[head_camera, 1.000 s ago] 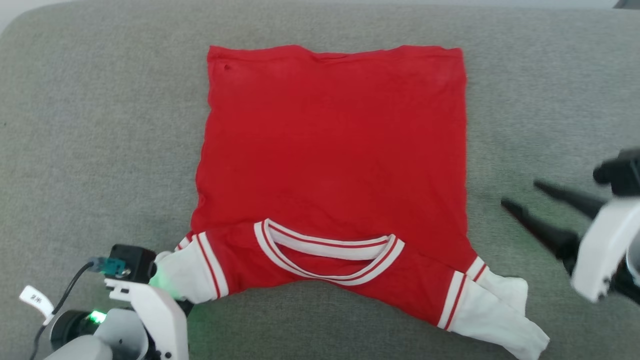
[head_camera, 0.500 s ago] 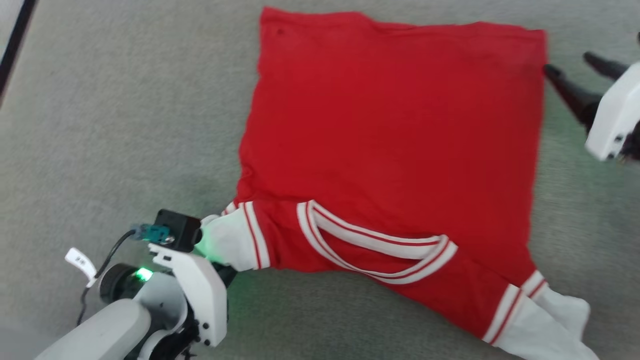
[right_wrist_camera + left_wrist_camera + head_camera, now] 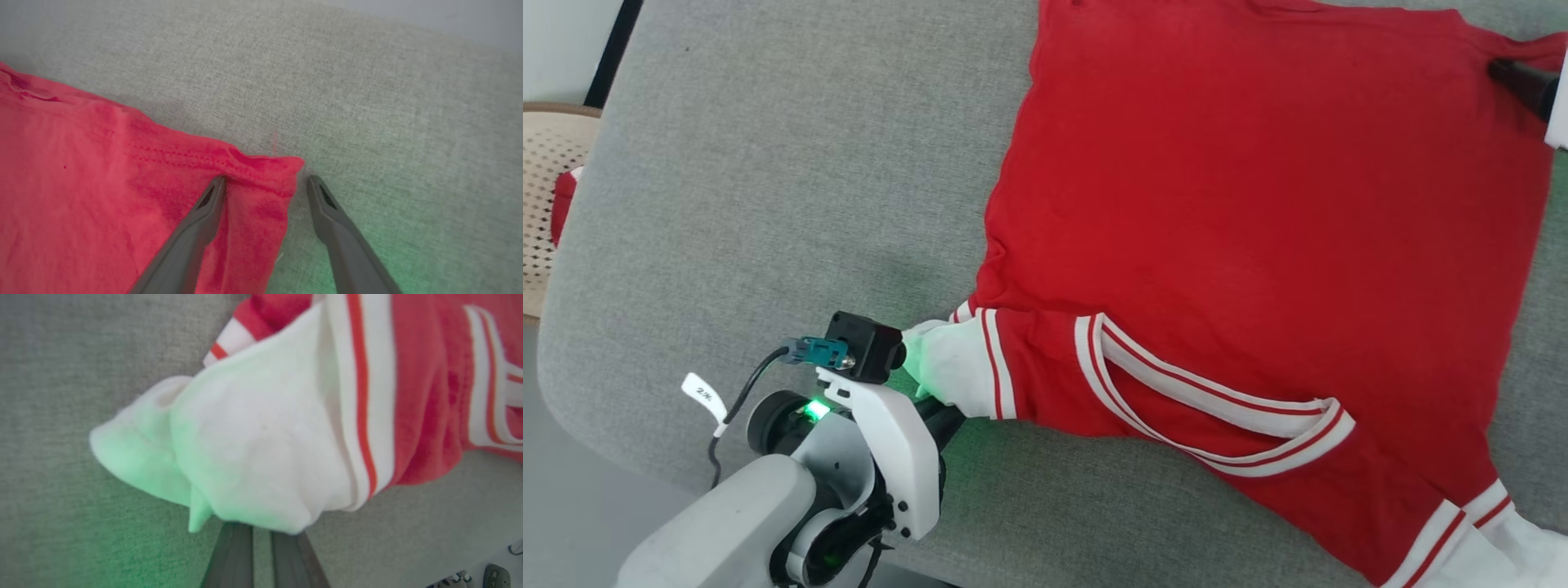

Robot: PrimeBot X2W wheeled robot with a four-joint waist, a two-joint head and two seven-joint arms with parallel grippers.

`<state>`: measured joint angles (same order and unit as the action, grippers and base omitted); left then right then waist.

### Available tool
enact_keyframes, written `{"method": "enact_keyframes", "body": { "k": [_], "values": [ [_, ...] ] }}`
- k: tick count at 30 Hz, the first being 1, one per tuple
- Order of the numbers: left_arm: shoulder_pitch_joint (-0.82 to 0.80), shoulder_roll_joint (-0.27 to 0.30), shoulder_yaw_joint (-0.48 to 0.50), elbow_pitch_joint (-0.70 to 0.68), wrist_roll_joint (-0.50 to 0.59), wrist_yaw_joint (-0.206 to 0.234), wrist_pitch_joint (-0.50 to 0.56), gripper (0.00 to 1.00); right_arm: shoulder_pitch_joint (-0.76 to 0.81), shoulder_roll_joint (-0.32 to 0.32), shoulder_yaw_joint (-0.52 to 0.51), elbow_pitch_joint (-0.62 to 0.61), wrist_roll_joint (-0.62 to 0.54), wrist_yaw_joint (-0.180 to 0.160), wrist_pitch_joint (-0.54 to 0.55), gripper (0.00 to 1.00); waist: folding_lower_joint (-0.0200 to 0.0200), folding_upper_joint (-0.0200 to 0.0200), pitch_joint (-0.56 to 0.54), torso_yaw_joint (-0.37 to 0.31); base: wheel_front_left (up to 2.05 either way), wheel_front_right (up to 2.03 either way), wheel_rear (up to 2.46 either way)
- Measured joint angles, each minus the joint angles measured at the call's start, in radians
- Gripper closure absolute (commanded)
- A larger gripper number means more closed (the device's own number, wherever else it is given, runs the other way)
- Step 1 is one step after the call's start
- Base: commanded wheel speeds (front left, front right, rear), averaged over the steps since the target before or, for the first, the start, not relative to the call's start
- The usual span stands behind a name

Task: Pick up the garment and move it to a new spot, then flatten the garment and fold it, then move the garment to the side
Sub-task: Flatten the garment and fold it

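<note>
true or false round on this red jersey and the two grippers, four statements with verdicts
1. On the left gripper the jaws are shut on a sleeve of the large red jersey T-shirt with white sleeves. True.
2. On the right gripper the jaws are clamped on the hem. False: they stand open, straddling the hem corner's side edge.
3. The T-shirt hangs in mid-air. False: it lies on the grey fabric cushion.
4. A beige perforated plastic basket sits at the head view's left edge. True.
</note>
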<state>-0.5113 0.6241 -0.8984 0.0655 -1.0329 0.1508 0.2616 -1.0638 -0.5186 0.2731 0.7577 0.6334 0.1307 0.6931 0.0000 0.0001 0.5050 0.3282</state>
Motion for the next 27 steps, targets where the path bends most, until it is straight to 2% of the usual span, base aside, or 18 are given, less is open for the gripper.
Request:
{"method": "enact_keyframes", "body": {
  "k": [5,6,7,15,22,27],
  "values": [
    [-0.007,-0.026,0.000,0.031,-0.006,-0.019,-0.014,1.00,-0.070,0.012,0.025,0.098,-0.015,0.000,0.115,0.00,0.0000,0.0000,0.014,0.021,0.00,0.00,0.00],
    [-0.008,-0.030,0.000,0.037,-0.006,-0.022,-0.016,1.00,-0.077,0.012,0.033,0.102,-0.019,0.000,0.133,0.13,0.0000,0.0000,0.015,0.023,0.00,0.00,0.00],
    [-0.008,-0.033,0.000,0.043,-0.006,-0.028,-0.019,1.00,-0.080,0.012,0.041,0.103,-0.018,-0.002,0.140,1.00,0.0000,0.0000,0.015,0.024,0.00,0.00,0.00],
    [-0.006,-0.028,0.007,0.070,-0.016,-0.040,-0.038,1.00,-0.077,0.009,0.095,0.069,0.015,-0.002,0.170,1.00,0.0000,0.0000,0.007,-0.008,0.00,0.00,0.00],
    [0.010,0.028,0.018,0.071,-0.017,-0.036,-0.041,1.00,-0.006,-0.027,0.154,-0.069,0.088,0.000,0.208,1.00,0.0000,0.0000,-0.022,-0.081,0.00,0.00,0.00],
    [0.029,0.071,0.028,0.055,-0.018,-0.015,-0.036,1.00,0.084,-0.068,0.195,-0.215,0.139,0.000,0.221,1.00,0.0000,0.0000,-0.045,-0.139,0.00,0.00,0.00]
  ]
}}
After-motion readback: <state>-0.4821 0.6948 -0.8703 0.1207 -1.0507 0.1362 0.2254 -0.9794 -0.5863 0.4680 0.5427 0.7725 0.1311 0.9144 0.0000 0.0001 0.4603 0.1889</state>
